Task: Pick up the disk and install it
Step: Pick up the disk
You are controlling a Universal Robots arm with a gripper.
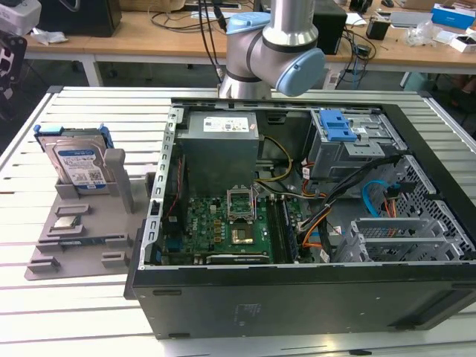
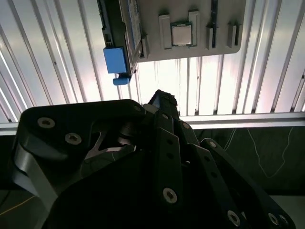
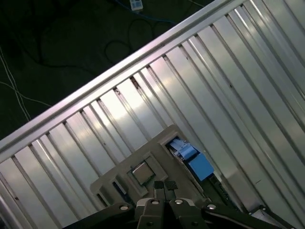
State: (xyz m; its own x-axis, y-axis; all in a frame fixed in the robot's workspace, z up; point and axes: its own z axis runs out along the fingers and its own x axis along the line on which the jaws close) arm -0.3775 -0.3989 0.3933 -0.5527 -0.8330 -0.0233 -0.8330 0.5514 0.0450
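The flat silver metal hard disk [image 1: 78, 162], framed by its blue plastic bracket, stands upright at the far end of a grey plastic holder tray [image 1: 74, 260]. This is on the exterior view's left, just beside the open black computer case [image 1: 297, 301]. Bare ribbed aluminium table [image 1: 67, 320] lies open left of the tray and nearer. In the first wrist view the black gripper [image 3: 164, 185] hangs over the table, well apart from the disk — tips pressed together, holding nothing.

disk [image 1: 80, 165] partly behind stand [image 1: 119, 175], arm [image 1: 277, 46] cropped above
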